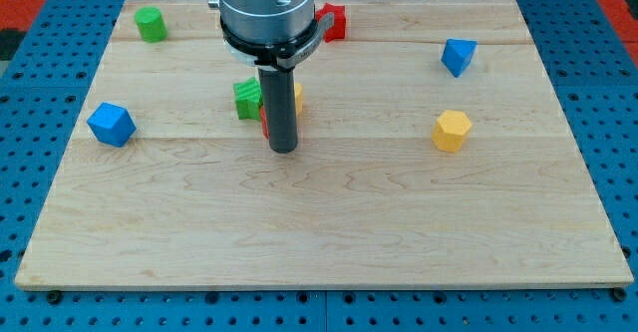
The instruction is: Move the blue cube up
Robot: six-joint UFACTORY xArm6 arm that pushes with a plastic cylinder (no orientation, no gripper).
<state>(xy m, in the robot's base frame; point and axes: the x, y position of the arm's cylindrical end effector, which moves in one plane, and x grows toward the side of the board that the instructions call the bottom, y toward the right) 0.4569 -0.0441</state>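
Note:
The blue cube (111,124) sits near the board's left edge, at mid height. My tip (283,150) rests on the board near the centre, far to the right of the cube and slightly lower in the view. A second blue block (459,56), more wedge-shaped, lies at the upper right. The rod stands against a cluster of three blocks: a green block (247,99) to its left, a small red block (265,124) mostly hidden behind it, and a yellow block (297,97) peeking out on its right.
A green cylinder (151,23) stands at the top left, above the blue cube. A red block (333,21) at the top centre is partly hidden by the arm. A yellow block (452,131) lies at the right. The wooden board (329,242) ends on all sides at a blue pegboard.

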